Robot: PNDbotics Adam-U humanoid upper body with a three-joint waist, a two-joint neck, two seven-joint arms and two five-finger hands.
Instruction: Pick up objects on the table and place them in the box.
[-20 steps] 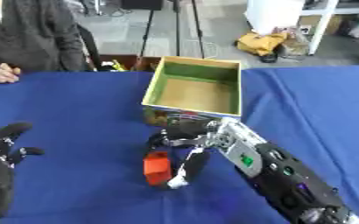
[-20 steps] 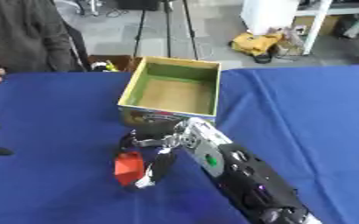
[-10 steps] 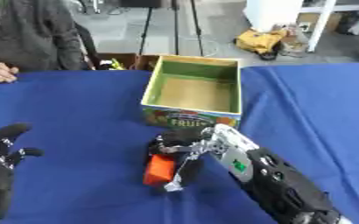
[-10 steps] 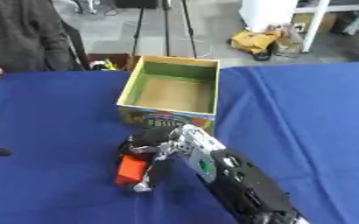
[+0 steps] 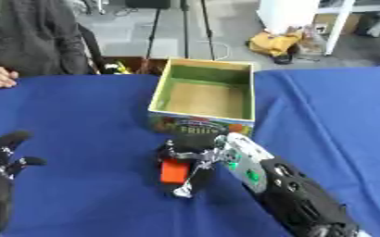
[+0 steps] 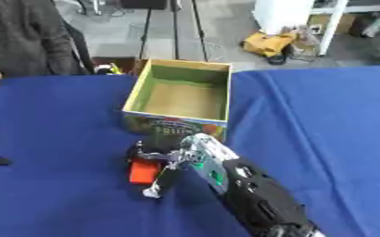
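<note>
Right hand (image 5: 195, 159) is down on the blue table (image 5: 79, 115), just near of the box (image 5: 203, 99). Its fingers are curled round an orange block (image 5: 174, 169) — black fingers show along the top and left edges of it, another comes down on its right side past a pale scrap at the bottom. I read that as a closed grasp on the block. Whether the block is off the cloth or resting on it I cannot tell from here.

The block sits at the near-left of the box's printed front wall, close to it but apart. The box is open-topped, with a green lining and a bare brown floor; nothing shows inside.

Key relation: the box opening lies straight to the far side of the hand and slightly right. The forearm comes in from the near right, so its line already points roughly at the box. Judged next move — raise the block over the near wall, then carry it far and let go.

Left hand (image 5: 0, 185) is idle at the near-left edge, fingers relaxed and apart, holding nothing, well apart from the block. The right hand is plainly the nearer one.
</note>
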